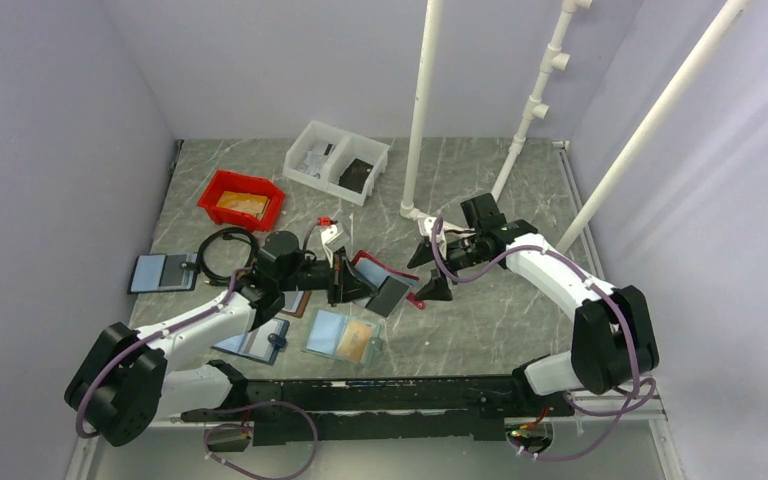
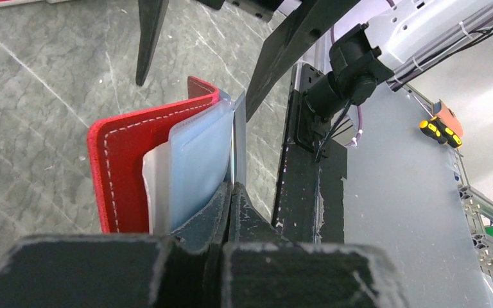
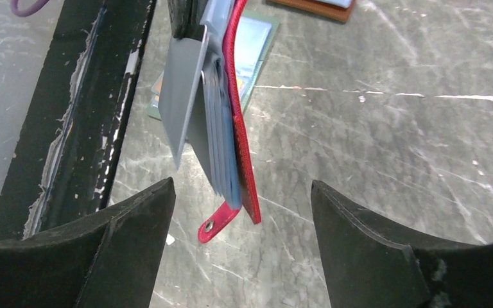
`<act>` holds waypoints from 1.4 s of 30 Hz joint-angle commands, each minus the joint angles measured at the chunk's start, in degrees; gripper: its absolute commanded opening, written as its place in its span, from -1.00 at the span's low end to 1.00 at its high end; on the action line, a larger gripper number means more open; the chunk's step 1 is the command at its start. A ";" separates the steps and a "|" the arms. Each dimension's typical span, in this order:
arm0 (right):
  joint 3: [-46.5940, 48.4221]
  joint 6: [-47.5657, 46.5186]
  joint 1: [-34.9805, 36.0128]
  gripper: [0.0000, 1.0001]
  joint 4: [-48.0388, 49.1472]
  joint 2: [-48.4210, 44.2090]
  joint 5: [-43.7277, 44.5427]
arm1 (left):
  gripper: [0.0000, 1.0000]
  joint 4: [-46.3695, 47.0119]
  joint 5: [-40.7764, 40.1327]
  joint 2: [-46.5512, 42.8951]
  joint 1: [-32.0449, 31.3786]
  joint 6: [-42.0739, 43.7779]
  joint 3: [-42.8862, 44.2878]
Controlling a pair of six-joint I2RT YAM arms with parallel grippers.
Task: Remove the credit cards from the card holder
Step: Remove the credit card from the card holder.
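The table has my two arms meeting over its middle. There my left gripper is clamped shut on the red holder, pinching its pale blue inner sleeves and holding it on edge with the red cover fanned open. My right gripper faces the red holder's free edge with its jaws wide apart, touching nothing. A teal holder lies flat and open on the table nearer my bases. A grey card juts out of the sleeves, angled away from the red cover. The small pink-red tab hangs at the cover's lower corner.
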 commanded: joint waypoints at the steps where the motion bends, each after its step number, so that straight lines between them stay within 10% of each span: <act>1: 1.99 -3.75 1.55 0.57 -2.75 2.65 -3.06 | -1.00 1.14 2.02 0.10 -1.01 2.43 4.00; 5: 2.94 -3.51 2.53 0.35 -3.73 4.02 -3.08 | -1.00 -0.52 1.28 -0.43 -1.12 3.38 4.45; 11: 7.09 -5.61 2.54 -0.70 -9.79 7.61 -3.29 | -1.00 -3.00 -0.45 -1.76 -1.12 4.97 4.09; 14: 8.11 -7.21 2.54 -0.90 -11.76 8.43 -3.72 | -1.00 -4.97 -1.67 -2.29 -1.12 6.29 4.42; 42: 12.64 -2.89 1.69 -1.00 -16.08 17.10 3.10 | -1.00 -22.50 -12.99 -13.18 2.51 6.68 6.54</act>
